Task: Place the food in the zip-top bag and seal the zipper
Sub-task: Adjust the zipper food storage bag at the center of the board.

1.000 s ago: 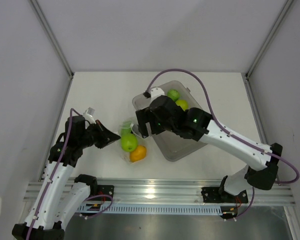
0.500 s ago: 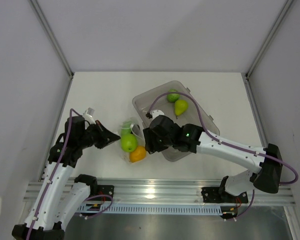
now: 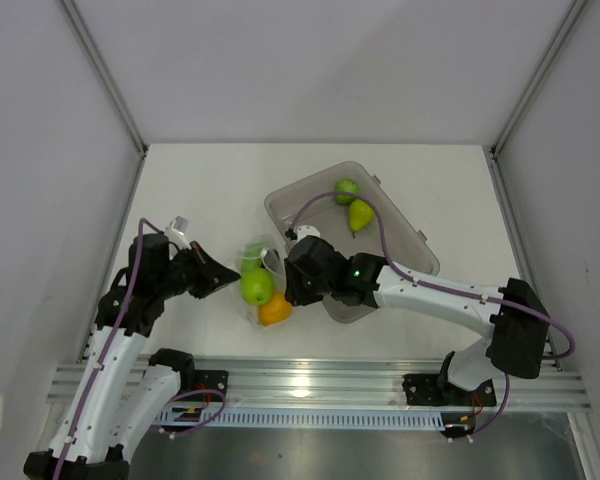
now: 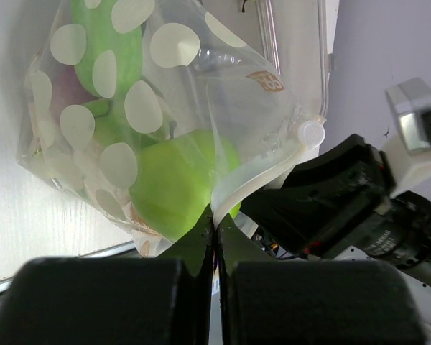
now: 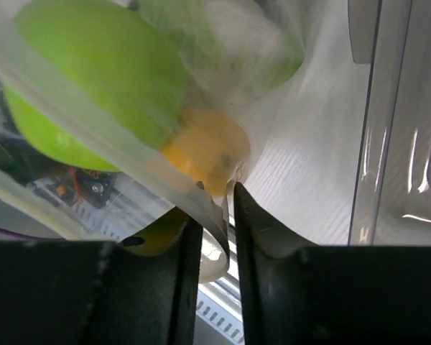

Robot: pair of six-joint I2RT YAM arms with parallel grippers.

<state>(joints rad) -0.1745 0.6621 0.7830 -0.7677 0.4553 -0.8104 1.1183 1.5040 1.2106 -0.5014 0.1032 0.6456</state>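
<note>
White spots hid much food point(image 4: 176, 187) in the zip-top bag point(image 4: 223, 93) — left arm point(image 3: 115, 340) and right arm point(image 3: 440, 295) bent inward, both jaws clamped on its rim.

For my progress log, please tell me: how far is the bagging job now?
Done: a green apple and the citrus sit inside the zip-top bag. In hand: the left gripper and right gripper each pinch the bag's edge. To do: a second apple and the pear lie in the grey bin; sealing the zipper looks undone.
</note>
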